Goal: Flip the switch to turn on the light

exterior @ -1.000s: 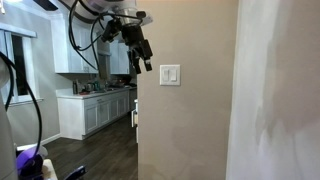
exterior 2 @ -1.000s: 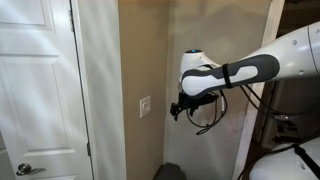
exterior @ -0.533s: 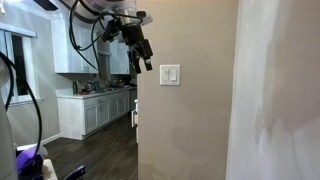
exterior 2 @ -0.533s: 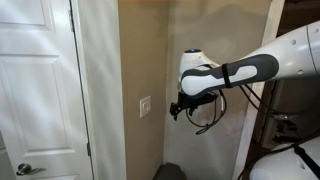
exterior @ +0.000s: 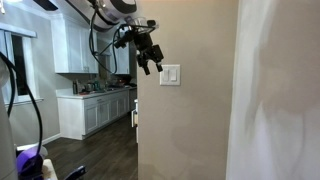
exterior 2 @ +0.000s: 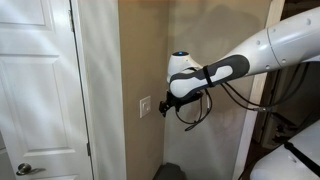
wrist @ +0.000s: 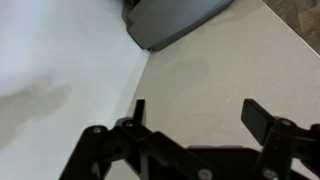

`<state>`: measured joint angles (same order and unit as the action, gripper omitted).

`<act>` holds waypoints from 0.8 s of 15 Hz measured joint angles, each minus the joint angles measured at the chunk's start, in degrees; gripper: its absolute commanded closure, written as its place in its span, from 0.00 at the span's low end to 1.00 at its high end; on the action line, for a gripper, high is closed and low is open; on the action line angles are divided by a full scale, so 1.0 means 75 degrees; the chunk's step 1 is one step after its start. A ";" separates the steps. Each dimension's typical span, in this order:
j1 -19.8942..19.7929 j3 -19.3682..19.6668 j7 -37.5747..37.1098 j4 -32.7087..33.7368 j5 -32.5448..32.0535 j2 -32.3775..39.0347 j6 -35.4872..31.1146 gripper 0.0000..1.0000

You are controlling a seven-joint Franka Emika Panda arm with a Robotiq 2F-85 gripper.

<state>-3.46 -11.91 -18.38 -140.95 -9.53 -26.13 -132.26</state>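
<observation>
End effector (wrist: pixel 200 118): released. In the wrist view its two dark fingers (wrist: pixel 138 112) stand well apart, with nothing between them but bare beige surface (wrist: pixel 210 70). A dark grey shape (wrist: pixel 170 18) sits at the top edge of that view; I cannot tell what it is.

The end effector (exterior: pixel 151 64) hangs over the left vertical edge of the surface (exterior: pixel 190 130) in an exterior view, tilted, with its tips pointing down toward the wall.

The switch (exterior: pixel 170 75) is a small white plate in the upper part of the surface, near that left edge. It lies just beside my end effector, at the lower right of the tips. From this angle I cannot tell whether we are touching or narrowly apart.

My end effector (exterior 2: pixel 165 104) is at the same height as the switch (exterior 2: pixel 146 105) in an exterior view, just beside it on its right. The tips are a short gap to the right of the plate's edge.

My white arm (exterior 2: pixel 215 72) reaches in from the right. Black cables (exterior: pixel 100 40) loop behind the wrist.

A white door (exterior 2: pixel 40 80) stands left of the surface. White kitchen cabinets (exterior: pixel 95 110) show well behind it.
</observation>
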 measured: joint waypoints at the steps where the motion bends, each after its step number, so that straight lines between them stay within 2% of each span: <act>1: 0.0057 0.0017 0.0149 0.0131 0.0000 0.0278 -0.0266 0.40; 9: 0.0448 0.0298 0.1162 0.0987 0.0000 0.2008 -0.2043 0.92; 10: 0.0481 0.0343 0.1238 0.1091 0.0000 0.2177 -0.2175 0.98; 12: 0.0519 0.0410 0.1342 0.1294 0.0000 0.2473 -0.2388 1.00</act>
<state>0.44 -8.83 -8.32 -131.25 -9.53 -7.58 -150.17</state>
